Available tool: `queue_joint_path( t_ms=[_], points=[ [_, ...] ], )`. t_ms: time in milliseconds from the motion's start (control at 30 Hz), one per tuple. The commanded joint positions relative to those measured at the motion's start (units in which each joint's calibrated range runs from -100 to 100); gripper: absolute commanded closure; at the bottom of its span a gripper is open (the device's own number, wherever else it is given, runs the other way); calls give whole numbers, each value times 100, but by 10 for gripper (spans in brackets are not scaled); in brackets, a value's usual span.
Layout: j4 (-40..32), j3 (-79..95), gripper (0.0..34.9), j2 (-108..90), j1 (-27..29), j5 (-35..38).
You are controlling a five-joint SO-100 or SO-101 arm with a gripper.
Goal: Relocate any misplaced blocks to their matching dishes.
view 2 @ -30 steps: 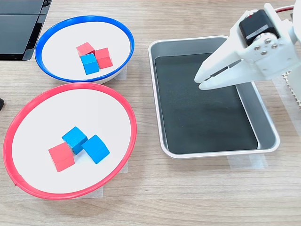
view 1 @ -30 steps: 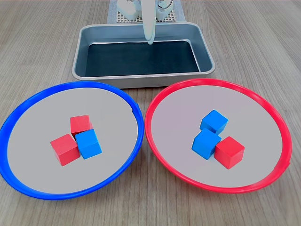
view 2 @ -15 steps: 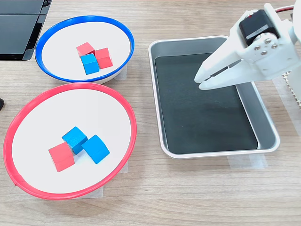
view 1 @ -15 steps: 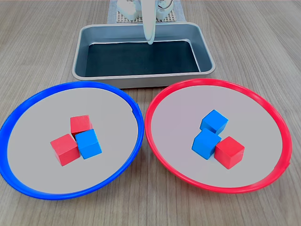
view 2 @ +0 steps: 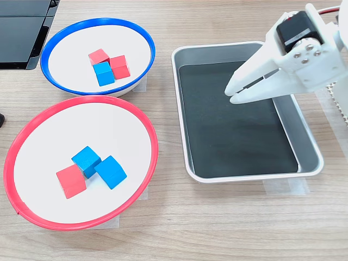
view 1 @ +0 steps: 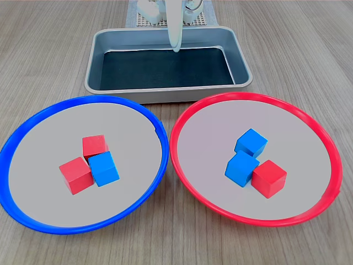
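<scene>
- The tool [view 2: 231, 92] hangs over the tray [view 2: 181, 103]. Its tips are pressed together and it holds nothing.
- Far from the tool, the blue plate [view 1: 33, 124] has two red blocks [view 1: 75, 175] and one blue block [view 1: 103, 168], all touching.
- The red plate [view 1: 309, 118], also far from the tool, has two blue blocks [view 1: 251, 142] and one red one [view 1: 269, 178].
- I think the tool should reach for a wrong-colour block first.
- Open wide and come straight down, so the blocks next to it do not get bumped.
</scene>
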Motion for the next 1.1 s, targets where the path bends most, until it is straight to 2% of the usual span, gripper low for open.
queue_joint_path(
  t_ms=[0,1067],
  points=[
    [33,-28,346,9,34,-10],
    [-25,-192,346,239,-4,29]
  ],
)
